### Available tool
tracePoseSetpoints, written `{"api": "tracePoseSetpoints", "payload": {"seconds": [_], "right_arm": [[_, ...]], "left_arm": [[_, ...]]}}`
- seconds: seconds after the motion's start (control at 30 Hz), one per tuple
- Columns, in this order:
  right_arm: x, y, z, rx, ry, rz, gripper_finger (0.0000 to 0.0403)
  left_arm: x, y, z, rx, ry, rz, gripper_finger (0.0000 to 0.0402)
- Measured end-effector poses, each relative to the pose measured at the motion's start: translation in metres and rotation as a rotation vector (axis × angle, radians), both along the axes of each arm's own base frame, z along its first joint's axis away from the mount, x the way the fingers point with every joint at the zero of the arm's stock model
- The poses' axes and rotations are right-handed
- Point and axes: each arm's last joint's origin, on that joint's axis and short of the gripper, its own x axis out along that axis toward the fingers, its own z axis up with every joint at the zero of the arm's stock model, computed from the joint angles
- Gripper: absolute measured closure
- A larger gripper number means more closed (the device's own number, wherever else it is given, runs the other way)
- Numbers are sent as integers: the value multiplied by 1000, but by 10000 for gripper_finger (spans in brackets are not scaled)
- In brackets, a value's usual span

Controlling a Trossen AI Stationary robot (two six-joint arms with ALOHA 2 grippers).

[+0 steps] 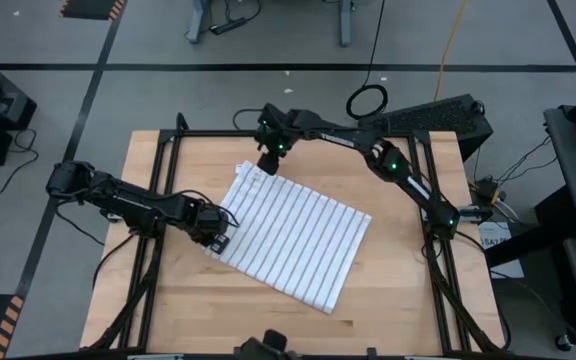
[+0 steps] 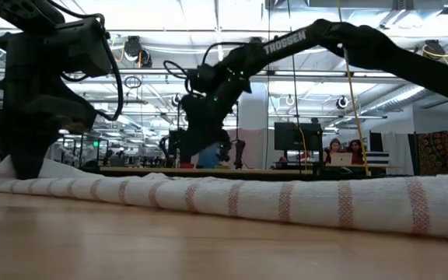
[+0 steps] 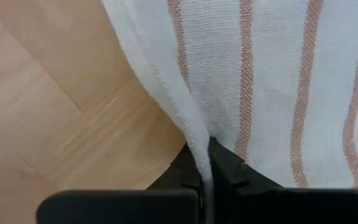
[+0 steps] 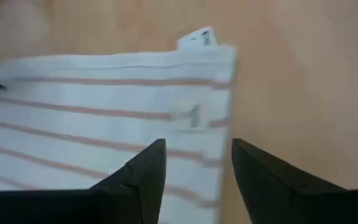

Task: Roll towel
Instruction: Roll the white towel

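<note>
Basically towel [image 1: 293, 237] lies flat and unrolled on the tabletop [image 1: 158, 290], a tilted rectangle at frame centre in the high view, stripes running upper right to lower left; small white tag [image 4: 197, 38] sticks out at its upper-left corner; no roll visible yet, so task looks near its start.

Left end effector [image 1: 216, 238] sits at towel's left corner, centre-left of frame; fingers pressed together, pinching the towel's hemmed edge [image 3: 194, 146], which runs straight down between them in the left wrist view; low view shows that corner bunched up slightly at far left.

Right end effector [image 1: 268, 162] hangs just above towel's upper-left corner, upper centre of frame; fingers spread, nothing between them; right wrist view shows the tag corner lying flat beyond the two tips, cloth under them, not gripped; low view shows it raised clear of the cloth.

Step in hand, my read: get both corners of the same short edge gripped, then turn that edge over; to do it well, right end effector should drop straight onto the hem beside the tag, take one layer only, match left's height; roll both ends evenly, else roll goes conical; keep slight tension so stripes stay parallel.
</note>
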Motion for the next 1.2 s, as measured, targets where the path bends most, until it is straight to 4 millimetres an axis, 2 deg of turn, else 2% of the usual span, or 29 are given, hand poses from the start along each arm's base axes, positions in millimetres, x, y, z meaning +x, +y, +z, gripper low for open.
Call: {"api": "tracePoseSetpoints", "payload": {"seconds": [0.13, 0.27, 0.57, 0.7, 0.83, 1.03, 1.2], "right_arm": [[1, 3, 13, -42, -16, -8, 236], [-4, 14, 2, 38, 91, 1, 242], [5, 65, 14, 24, 147, 133, 243], [12, 86, 14, -87, 194, 113, 243], [26, 101, 13, -146, 117, 111, 243], [34, 98, 17, -151, 55, -46, 243], [32, 79, -9, -108, 123, -127, 242]], "left_arm": [[1, 0, 0, -6, 0, 59, 392], [1, 0, 0, -11, -7, 73, 391], [2, -1, 1, -30, -10, 70, 391], [2, -1, 1, -29, -11, 70, 391], [2, -1, 1, -27, -12, 70, 391], [2, -1, 1, -27, -12, 70, 391], [2, -1, 1, -25, -12, 61, 391]]}}
